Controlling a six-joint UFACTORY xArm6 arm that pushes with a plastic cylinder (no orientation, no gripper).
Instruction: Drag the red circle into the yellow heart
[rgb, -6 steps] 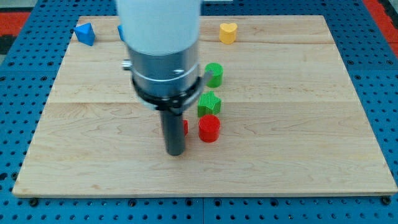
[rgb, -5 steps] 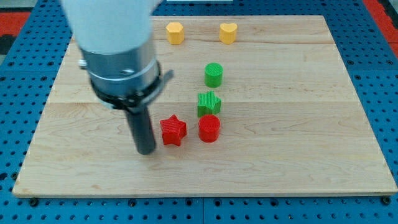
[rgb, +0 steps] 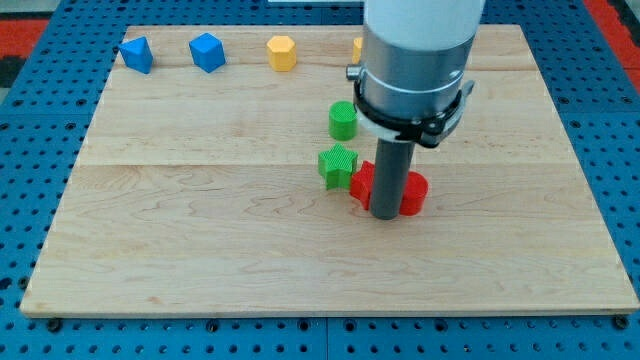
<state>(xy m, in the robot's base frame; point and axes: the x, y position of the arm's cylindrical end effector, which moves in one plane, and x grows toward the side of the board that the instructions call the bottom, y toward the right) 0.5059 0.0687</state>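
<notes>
My tip (rgb: 385, 215) stands between two red blocks near the board's middle. The red block (rgb: 413, 194) to the tip's right looks rounded, like the red circle. The red block (rgb: 361, 182) to its left is partly hidden by the rod, and its shape is unclear. Both touch or nearly touch the rod. The yellow heart (rgb: 356, 45) at the view's top is almost wholly hidden behind the arm's body; only a sliver of it shows.
A green star (rgb: 338, 165) sits just left of the red blocks, close to the left one. A green circle (rgb: 343, 120) is above it. A yellow hexagon (rgb: 282, 52) and two blue blocks (rgb: 207, 51) (rgb: 136, 54) line the top edge.
The arm swung from the board's left to right of centre. Both red blocks now lie further right, one on each side of the rod. The arm now covers the yellow heart.
</notes>
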